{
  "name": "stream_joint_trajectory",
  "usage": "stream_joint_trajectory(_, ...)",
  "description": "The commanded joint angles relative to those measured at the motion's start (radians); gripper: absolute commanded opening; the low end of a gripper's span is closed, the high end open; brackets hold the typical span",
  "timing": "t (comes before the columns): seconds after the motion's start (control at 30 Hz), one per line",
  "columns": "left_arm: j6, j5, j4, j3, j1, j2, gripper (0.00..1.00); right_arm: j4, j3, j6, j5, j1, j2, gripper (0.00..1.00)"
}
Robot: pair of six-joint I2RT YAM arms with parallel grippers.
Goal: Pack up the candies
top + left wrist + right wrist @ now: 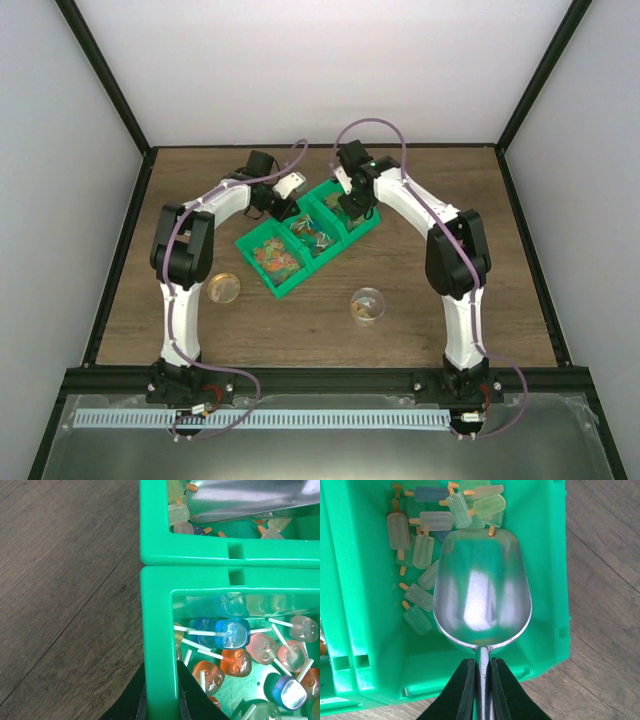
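Note:
The candies (pixel 272 258), tiny mixed orange, red, yellow and green sweets, fill the near-left green bin in the top view; they are out of both wrist views. My left gripper (pixel 287 207) (pixel 160 705) is shut on the side wall of the middle green bin (pixel 156 630), which holds lollipops (pixel 235 635). My right gripper (pixel 352 203) (pixel 482 685) is shut on the handle of the metal scoop (pixel 482 585). The scoop is empty and lies inside the far-right bin (pixel 555 580), among pale popsicle-shaped sweets (pixel 420 535). The scoop's bowl also shows in the left wrist view (pixel 245 500).
The three green bins stand in a diagonal row at the table's middle. A small clear cup (pixel 367 305) with some sweets in it stands near the front, right of centre. A round lid (pixel 224 287) lies at the front left, beside my left arm.

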Motion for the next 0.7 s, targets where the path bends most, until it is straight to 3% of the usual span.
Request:
stream_joint_trajectory(0.0,0.093,0.106,-0.044,0.015,-0.011,0.020,0.04,0.077,-0.106,0.041,0.022,0.003,0.050,0.01)
stream_joint_trajectory(0.3,0.129,0.112,-0.070,0.031,-0.008,0.030,0.04,0.381,-0.319,0.029,-0.055,0.004,-0.047,0.01)
stream_joint_trajectory(0.67,0.100,0.088,-0.091,0.073,0.015,0.063,0.04,0.858,-0.743,0.048,-0.045,-0.002,-0.230,0.01)
